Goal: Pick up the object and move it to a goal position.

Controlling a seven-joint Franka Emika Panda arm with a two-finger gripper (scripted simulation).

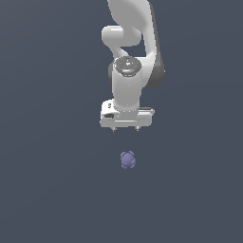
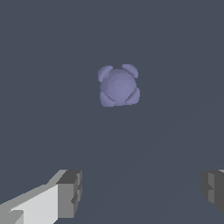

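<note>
Nearest the exterior camera, alone on the flat slate-grey floor (image 1: 52, 190): the object (image 1: 127, 160), a small bluish-purple lump with rounded knobs around its edge. Sits low in the middle of that view, clear of everything, untouched and not yet lifted.

Just behind and above it, apart from it: the gripper (image 1: 126, 129), white, pointing straight down, two short dark fingertips (image 1: 113, 128) poking from beneath the wide pale hand. Jaws spread wide and holding nothing, with bare floor showing between them. Noticeably broader than the lump below.

Seen through the wrist view, the same gap: one grey finger pad (image 2: 70, 192) on a white finger at one edge of the frame, the other pad (image 2: 213, 189) at the opposite edge, far apart, gripper (image 2: 141, 191) empty between them. Beyond the pads, lying on the floor, the object (image 2: 118, 85), round-bodied with four faceted knobs at its corners, off from the line between the fingers rather than inside it.

Farther back in the exterior view: the arm (image 1: 127, 85), a white wrist column rising from the hand, capped by a dark round joint with small red and green marks, then a thick white link with dark trim curving up out of the top of the frame.

Plain dark grey behind all, floor and backdrop alike.
</note>
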